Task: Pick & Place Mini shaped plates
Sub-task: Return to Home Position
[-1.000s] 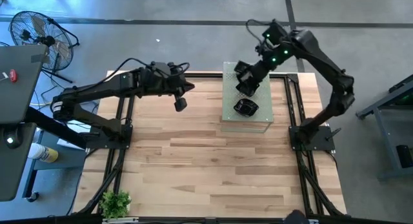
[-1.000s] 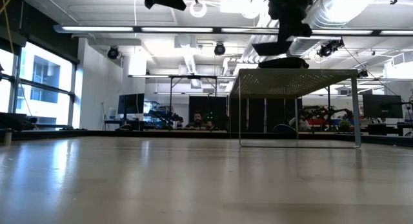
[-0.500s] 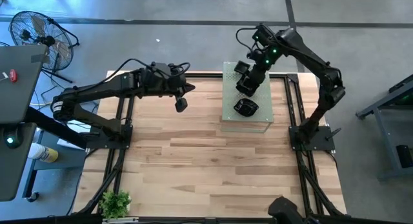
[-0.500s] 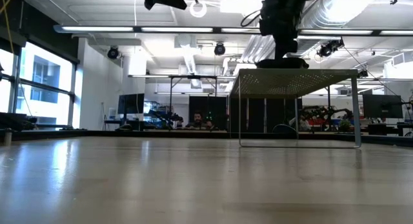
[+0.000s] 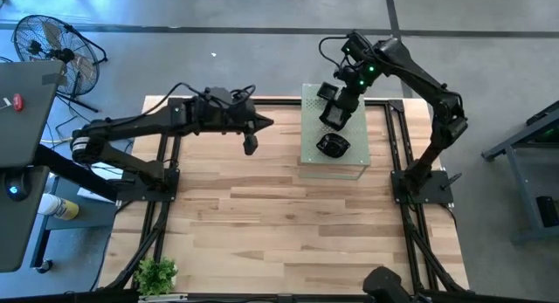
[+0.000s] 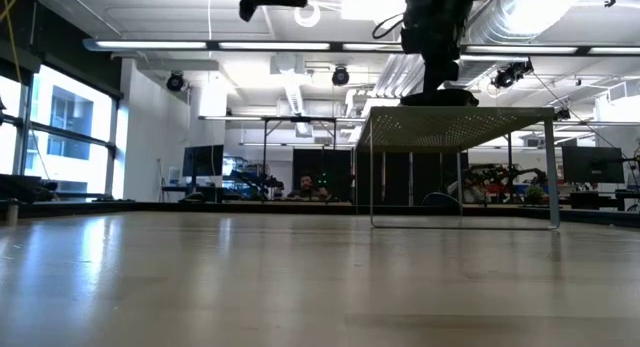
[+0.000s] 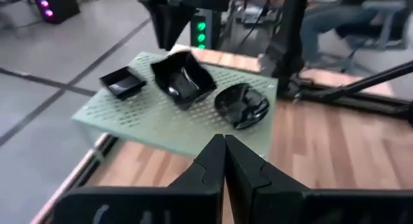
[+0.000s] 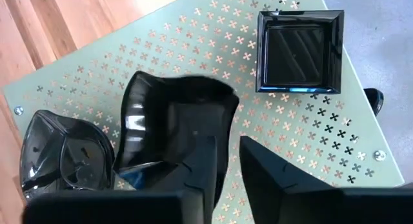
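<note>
**A:** Where is the right tool (image 8: pixel 227 141)?

**B:** It hangs over the pale green perforated shelf (image 8: pixel 193 50), its two fingers parted and holding nothing. Directly below it sits the distorted square plate (image 8: pixel 161 121). One finger overlaps that plate's rim in the right wrist view, but contact cannot be told.

**A:** And the other plates?

**B:** The leaf-shaped plate (image 8: pixel 61 156) lies just beside the distorted one, on one side of the tool. The square plate (image 8: pixel 299 51) lies a little apart on the other side. All three are glossy black and rest on the shelf top.

**A:** What about the left tool (image 7: pixel 224 148)?

**B:** Its fingers are pressed together and empty. It hangs above the wooden desk (image 5: pixel 262 224), apart from the shelf and pointing toward it. The leaf-shaped plate is the nearest one ahead of it, and the other two lie farther back.

**A:** Anything farther out?

**B:** A small green plant (image 5: pixel 157 272) stands at a desk corner, well apart from both tools.
</note>
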